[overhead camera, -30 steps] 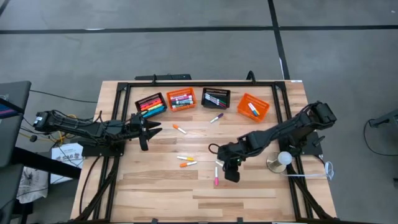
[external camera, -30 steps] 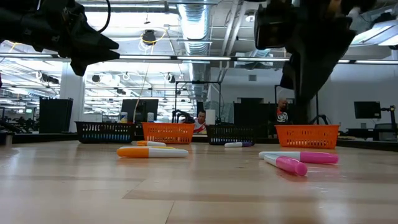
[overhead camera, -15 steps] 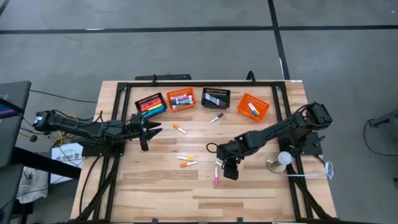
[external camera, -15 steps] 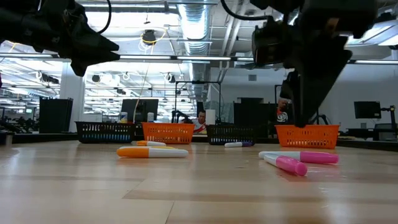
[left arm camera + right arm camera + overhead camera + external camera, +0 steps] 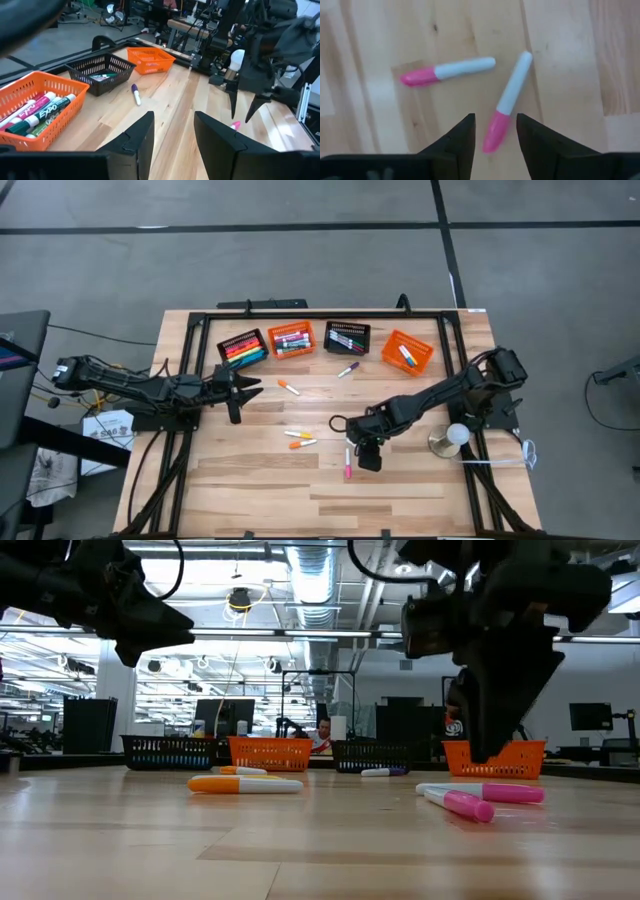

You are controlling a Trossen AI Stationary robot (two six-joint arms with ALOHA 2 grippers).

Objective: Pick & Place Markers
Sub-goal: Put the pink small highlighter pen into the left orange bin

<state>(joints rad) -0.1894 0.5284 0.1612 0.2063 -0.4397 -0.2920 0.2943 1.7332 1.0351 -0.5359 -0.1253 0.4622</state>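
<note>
Shifted slightly leftward and lowered since one second earlier: right tool [image 5: 368,458], now hanging directly above two pink-capped markers [image 5: 507,100]; left arm unchanged in pose.

Left to right across the table [image 5: 250,480]:

Left tool [image 5: 236,390], held above the boards near the left edge, fingers [image 5: 137,137] parted with nothing between them, aimed toward the table's centre.

Row of four baskets along the far side: black basket [image 5: 243,347] with coloured markers, orange basket [image 5: 291,339] with markers, second black basket [image 5: 347,337] with markers, second orange basket [image 5: 407,351] set at an angle with one marker inside.

Loose on the wood: orange-capped marker [image 5: 289,387] just in front of the baskets; purple-capped marker [image 5: 347,369] in front of the third basket; one yellow-capped and one orange-capped marker [image 5: 300,439] near mid-table.

Right tool over the pink-capped pair, fingers [image 5: 460,137] apart, straddling the pink cap of the nearer marker, no grip visible; both markers lying flat, close together, white ends nearly meeting.

White round object [image 5: 456,435] on a stand by the right edge.
</note>
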